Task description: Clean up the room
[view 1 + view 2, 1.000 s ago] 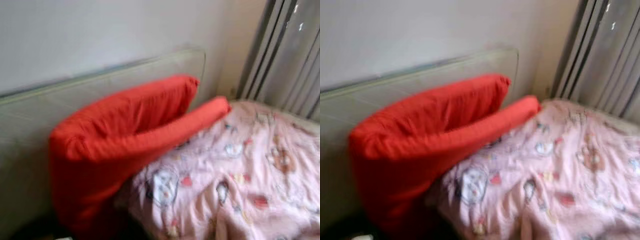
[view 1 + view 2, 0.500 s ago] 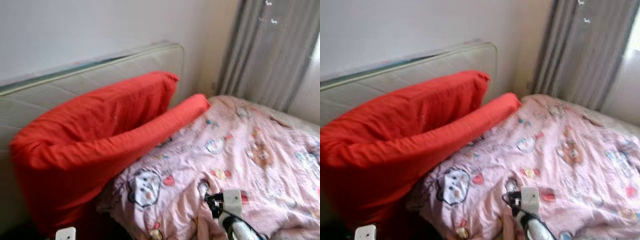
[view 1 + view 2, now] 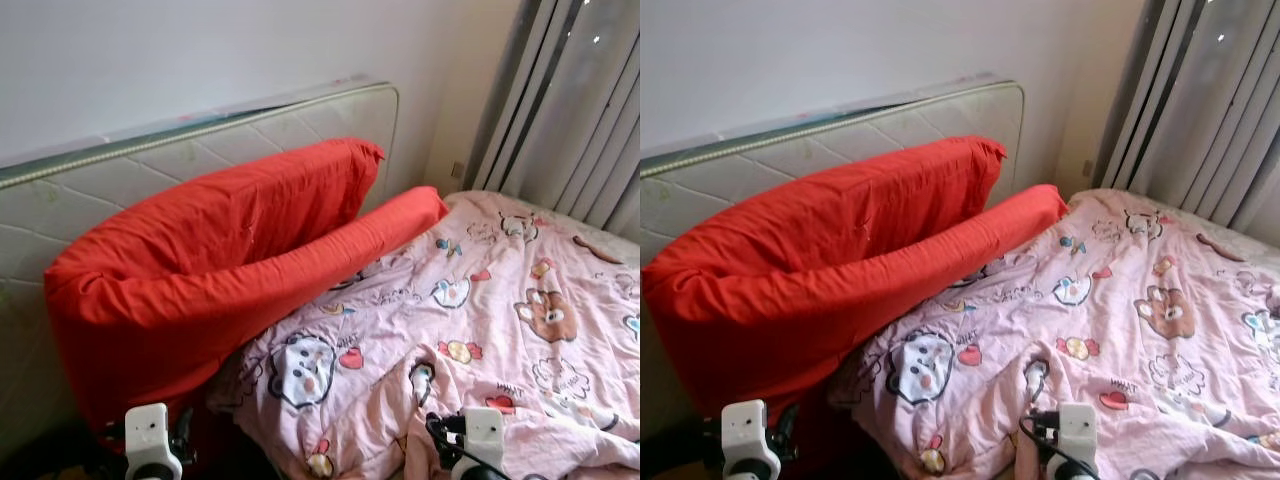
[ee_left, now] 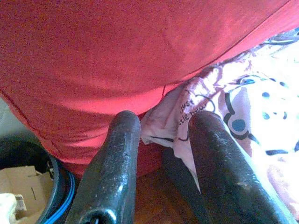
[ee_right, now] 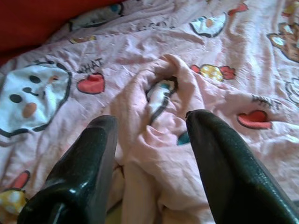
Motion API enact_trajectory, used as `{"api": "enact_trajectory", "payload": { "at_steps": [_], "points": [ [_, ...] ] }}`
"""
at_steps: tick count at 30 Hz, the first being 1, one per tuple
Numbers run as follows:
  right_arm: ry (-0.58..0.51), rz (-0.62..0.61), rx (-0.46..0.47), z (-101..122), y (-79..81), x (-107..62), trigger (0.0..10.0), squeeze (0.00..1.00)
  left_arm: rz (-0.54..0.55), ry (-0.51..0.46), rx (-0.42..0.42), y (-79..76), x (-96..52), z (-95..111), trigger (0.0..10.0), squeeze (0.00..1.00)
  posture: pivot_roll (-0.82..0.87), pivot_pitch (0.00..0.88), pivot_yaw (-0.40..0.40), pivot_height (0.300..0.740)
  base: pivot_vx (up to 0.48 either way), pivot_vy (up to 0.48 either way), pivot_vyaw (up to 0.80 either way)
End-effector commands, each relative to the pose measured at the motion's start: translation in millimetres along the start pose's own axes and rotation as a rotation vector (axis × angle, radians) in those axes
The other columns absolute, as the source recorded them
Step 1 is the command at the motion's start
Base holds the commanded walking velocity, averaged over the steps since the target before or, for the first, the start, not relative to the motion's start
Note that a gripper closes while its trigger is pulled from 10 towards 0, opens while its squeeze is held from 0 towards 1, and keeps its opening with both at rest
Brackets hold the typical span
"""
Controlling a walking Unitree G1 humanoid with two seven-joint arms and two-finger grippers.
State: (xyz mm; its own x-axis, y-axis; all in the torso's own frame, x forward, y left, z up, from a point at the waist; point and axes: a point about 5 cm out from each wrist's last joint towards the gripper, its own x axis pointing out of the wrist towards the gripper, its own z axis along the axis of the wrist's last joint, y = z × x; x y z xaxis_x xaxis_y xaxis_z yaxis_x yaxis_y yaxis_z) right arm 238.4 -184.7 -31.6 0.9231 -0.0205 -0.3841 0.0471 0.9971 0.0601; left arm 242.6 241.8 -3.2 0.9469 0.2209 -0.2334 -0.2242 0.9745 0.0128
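Observation:
A big red pillow [image 3: 210, 260] leans folded against a quilted headboard [image 3: 190, 150]. A pink blanket [image 3: 500, 320] with cartoon prints lies rumpled over the bed below it. My left gripper [image 4: 161, 140] is open, just short of the red pillow [image 4: 117, 56] and a hanging corner of the blanket [image 4: 187, 112]. My right gripper [image 5: 149, 130] is open above a raised fold of the pink blanket [image 5: 159, 107]. Both wrists [image 3: 150, 435] [image 3: 480, 435] stand at the bed's near edge.
Grey curtains [image 3: 570, 110] hang at the back right beside a white wall [image 3: 200, 50]. Under the left gripper are a wooden floor, a dark round container [image 4: 32, 158] and a cardboard box [image 4: 18, 182].
The view has swung and sharpened. Both wrists have come up into view at the bed's near edge; only the right one and the tip of the left one showed half a second ago.

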Motion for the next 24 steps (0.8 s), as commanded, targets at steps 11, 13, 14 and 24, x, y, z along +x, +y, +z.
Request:
{"api": "enact_trajectory", "payload": {
  "at_steps": [11, 13, 14, 24],
  "points": [
    [-0.08, -0.071, 0.013, 17.0, -14.4, 4.6, 10.0, 0.0, -0.036, -0.043, -0.029, -4.9, 4.7, 11.6, 10.0, 0.0, 0.03, 0.0, -0.059, 0.74, 0.0, 0.0, 0.0],
    [-0.114, -0.043, 0.013, 22.5, -10.3, 6.0, 10.0, 0.0, -0.096, -0.118, -0.013, -17.0, 6.7, 26.7, 10.0, 0.0, 0.03, 0.0, -0.06, 0.74, 0.0, 0.0, 0.0],
    [-0.114, -0.043, 0.013, 22.5, -10.3, 6.0, 10.0, 0.0, -0.096, -0.118, -0.013, -17.0, 6.7, 26.7, 10.0, 0.0, 0.03, 0.0, -0.06, 0.74, 0.0, 0.0, 0.0],
    [-0.128, 0.058, -0.004, 21.7, 6.2, 5.2, 10.0, 0.0, -0.202, -0.191, -0.021, -44.5, 6.0, 45.1, 10.0, 0.0, 0.02, 0.0, -0.06, 0.74, 0.0, 0.0, 0.0]
  ]
}}
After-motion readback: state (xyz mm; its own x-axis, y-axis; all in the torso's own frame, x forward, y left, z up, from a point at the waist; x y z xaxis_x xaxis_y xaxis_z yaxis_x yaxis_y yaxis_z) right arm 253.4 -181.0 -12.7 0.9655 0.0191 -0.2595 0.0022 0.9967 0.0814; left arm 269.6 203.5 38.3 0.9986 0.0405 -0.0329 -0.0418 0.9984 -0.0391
